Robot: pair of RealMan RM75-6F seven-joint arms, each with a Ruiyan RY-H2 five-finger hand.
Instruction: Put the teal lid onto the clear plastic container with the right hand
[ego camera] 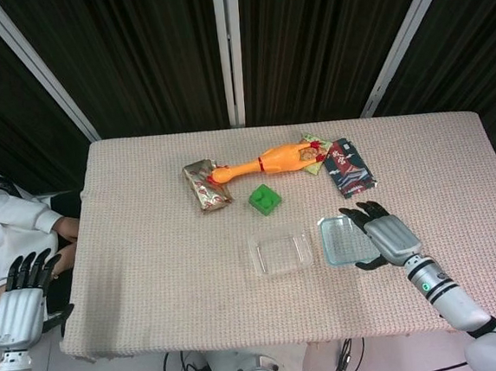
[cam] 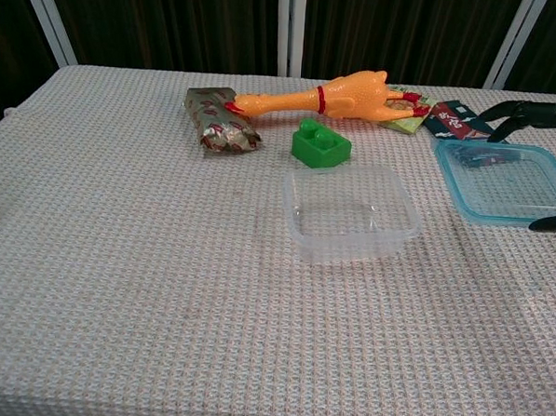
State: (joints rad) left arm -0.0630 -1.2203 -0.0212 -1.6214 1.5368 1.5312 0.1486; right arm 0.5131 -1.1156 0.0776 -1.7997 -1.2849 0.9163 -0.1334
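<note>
Woven table (ego camera: 149, 246) w/ dark curtains behind. Right hand (ego camera: 390, 236) pinched teal lid (cam: 508, 180) by its edges, lifted beside clear plastic container (cam: 350, 212); thin grip might slip, dropping lid askew.

The table (ego camera: 148, 238) with beige woven cloth carries, mid-frame, a clear plastic container (ego camera: 281, 253), green toy block (ego camera: 264, 200), orange rubber chicken (ego camera: 268, 162), and foil packets (ego camera: 205, 185).

Glossy clear plastic container (cam: 352, 215) and teal-rimmed lid (cam: 508, 180) over rough woven tablecloth (cam: 117, 255).
</note>
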